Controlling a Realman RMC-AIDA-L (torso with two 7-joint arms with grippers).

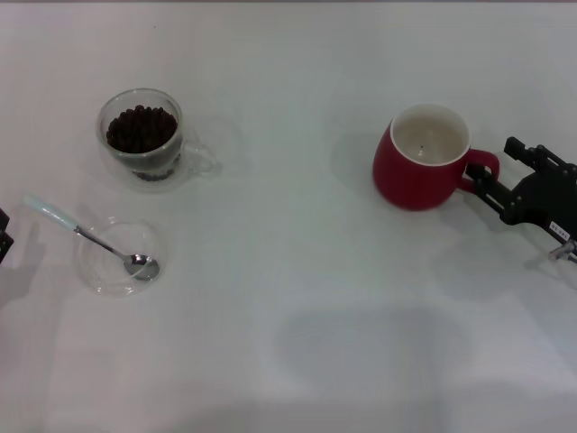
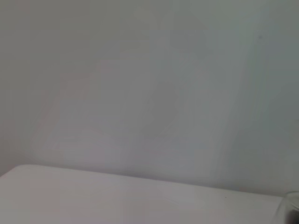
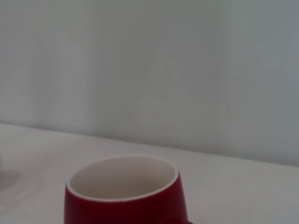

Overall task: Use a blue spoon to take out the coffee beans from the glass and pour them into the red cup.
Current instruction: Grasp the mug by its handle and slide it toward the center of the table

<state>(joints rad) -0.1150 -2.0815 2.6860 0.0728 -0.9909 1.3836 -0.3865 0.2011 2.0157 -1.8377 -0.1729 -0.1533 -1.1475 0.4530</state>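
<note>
One spoon: pale-blue-handled metal teaspoon point(image 1: 90, 239), handle toward the left tool point(image 1: 4, 236), the nearer arm.
Tools: both open; whether the right one is closing cannot be told.

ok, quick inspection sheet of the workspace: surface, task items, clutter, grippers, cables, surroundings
Surface: white table, no spills seen.
Glass: upright on the robot's left, holding coffee beans.
Blue spoon: bowl resting in a clear saucer, handle sticking out past the rim.
Red cup: upright on the right, inside looks near empty.
Clutter: nothing seen.
Right gripper: fingers either side of the cup's handle; wide open, any closing motion not discernible.
Left gripper: only a sliver at the table's left edge.
Cables: nothing seen.
Surroundings: plain pale wall.
</note>
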